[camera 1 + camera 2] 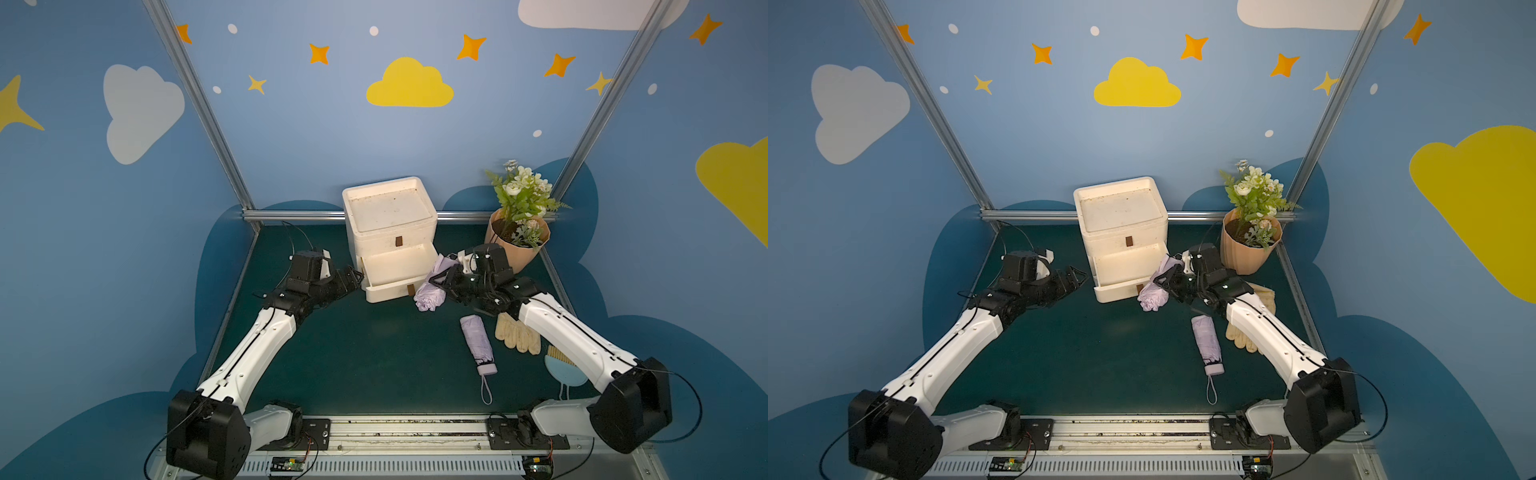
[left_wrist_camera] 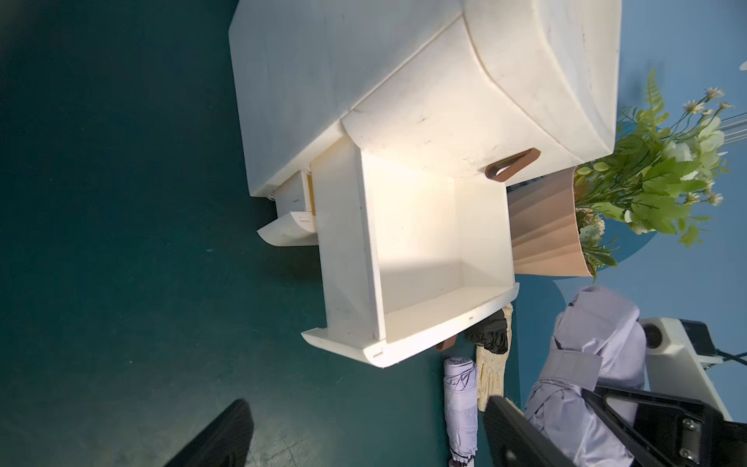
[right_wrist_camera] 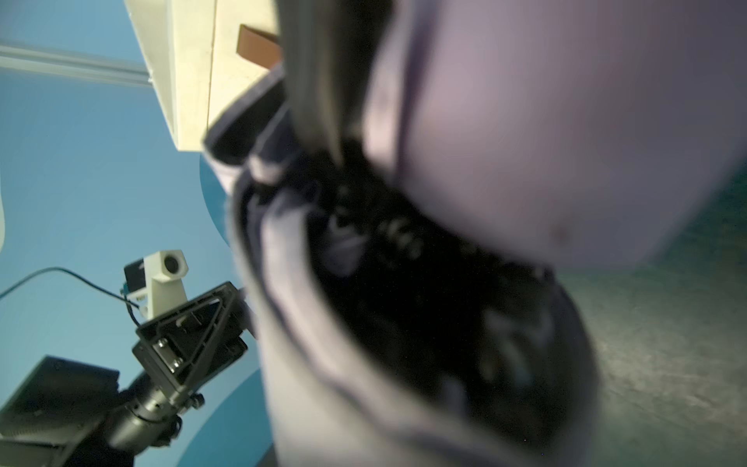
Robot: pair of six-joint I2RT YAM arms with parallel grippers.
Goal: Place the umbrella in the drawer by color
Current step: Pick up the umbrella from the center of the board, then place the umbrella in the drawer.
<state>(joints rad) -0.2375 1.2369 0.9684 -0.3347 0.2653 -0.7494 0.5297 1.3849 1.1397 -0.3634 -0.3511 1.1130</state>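
Flowerpot stands right of the drawer unit.

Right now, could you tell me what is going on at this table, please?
The right pincer grips a loosely bundled lilac umbrella just beside the open lower drawer of the white cabinet. The left pincer stands open and empty by the drawer's other side. A second lilac umbrella lies folded on the mat; the drawer looks empty.

Left arm, right arm: white link shells, black joint housings, thin black cables outside. Left gripper: black textured fingers; behind jaws, triangular braces, silver screws, white camera block.
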